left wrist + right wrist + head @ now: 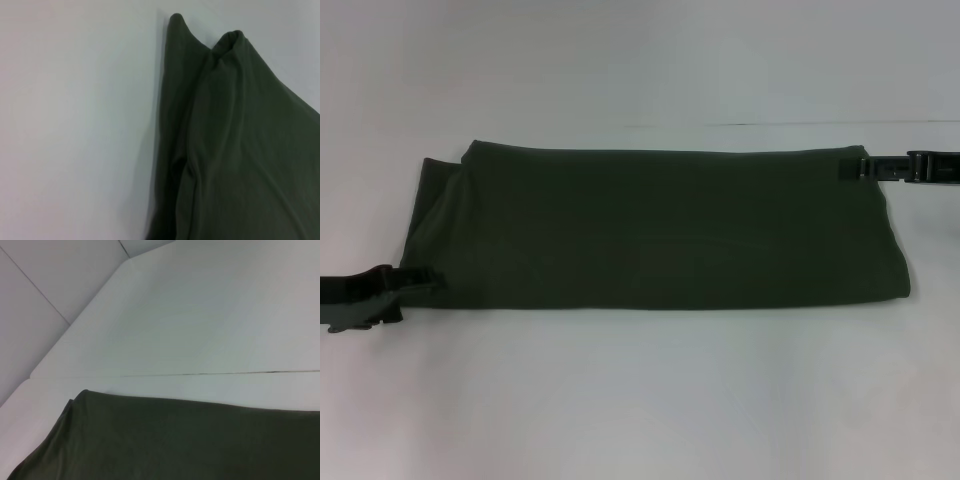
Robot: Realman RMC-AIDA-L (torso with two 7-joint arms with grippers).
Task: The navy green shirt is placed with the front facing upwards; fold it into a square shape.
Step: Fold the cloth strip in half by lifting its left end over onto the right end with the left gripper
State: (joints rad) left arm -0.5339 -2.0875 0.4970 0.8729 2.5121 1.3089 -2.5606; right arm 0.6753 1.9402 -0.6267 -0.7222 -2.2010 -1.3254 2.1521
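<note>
The navy green shirt (660, 230) lies on the white table as a wide folded band, plain green side up, with no lettering or neck label showing. My left gripper (432, 281) is at the band's near left corner. In the left wrist view the cloth (235, 150) bunches into ridges that rise toward the camera, but this gripper is open at the shirt's edge. My right gripper (850, 168) sits at the band's far right corner and overlaps the cloth's edge. The right wrist view shows only the flat far edge of the shirt (175, 440).
The white table (640, 400) runs all around the shirt. A thin seam (770, 124) crosses the table behind it and also shows in the right wrist view (200, 374). The table's far corner and a wall (30, 315) lie beyond.
</note>
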